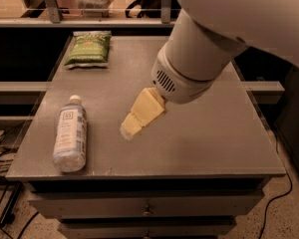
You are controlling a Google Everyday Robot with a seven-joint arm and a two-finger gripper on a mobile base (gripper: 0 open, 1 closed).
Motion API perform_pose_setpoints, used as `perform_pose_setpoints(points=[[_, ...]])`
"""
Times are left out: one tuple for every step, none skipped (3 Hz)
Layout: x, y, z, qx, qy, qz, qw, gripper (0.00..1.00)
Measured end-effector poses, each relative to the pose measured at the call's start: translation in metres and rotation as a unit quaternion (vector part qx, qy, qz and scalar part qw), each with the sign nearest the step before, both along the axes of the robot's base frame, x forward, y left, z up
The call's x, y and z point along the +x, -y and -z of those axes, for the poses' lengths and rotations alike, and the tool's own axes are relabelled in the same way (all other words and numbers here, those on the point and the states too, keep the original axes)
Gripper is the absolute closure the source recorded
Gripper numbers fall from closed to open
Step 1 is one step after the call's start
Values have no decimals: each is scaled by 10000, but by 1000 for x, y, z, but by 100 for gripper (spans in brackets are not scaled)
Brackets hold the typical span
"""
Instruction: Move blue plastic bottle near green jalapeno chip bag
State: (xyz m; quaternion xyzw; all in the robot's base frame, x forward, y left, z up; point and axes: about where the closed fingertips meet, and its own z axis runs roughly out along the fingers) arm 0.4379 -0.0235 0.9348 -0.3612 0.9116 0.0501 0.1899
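The blue plastic bottle [70, 134] lies on its side near the table's front left, white cap pointing away from me. The green jalapeno chip bag [88, 49] lies flat at the table's back left corner. My gripper [129, 130] hangs above the middle of the table, to the right of the bottle and apart from it, its cream-coloured end pointing down-left toward the bottle. It holds nothing that shows. The big white arm fills the upper right and hides the back right of the table.
The grey table [204, 138] has drawers beneath its front edge. A railing and shelf run behind it. Cables lie on the floor at left and right. The silver-blue can is hidden behind the arm.
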Motion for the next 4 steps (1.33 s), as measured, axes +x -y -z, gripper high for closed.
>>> perform_pose_setpoints(points=[[5,-25,19,88,-307,467,9984,0],[4,-27,15,233,-367,881,9952,0],[5,-27,19,180,-475,1020,9935,0],[10,-39,36,544,-830,1310,9864,0]])
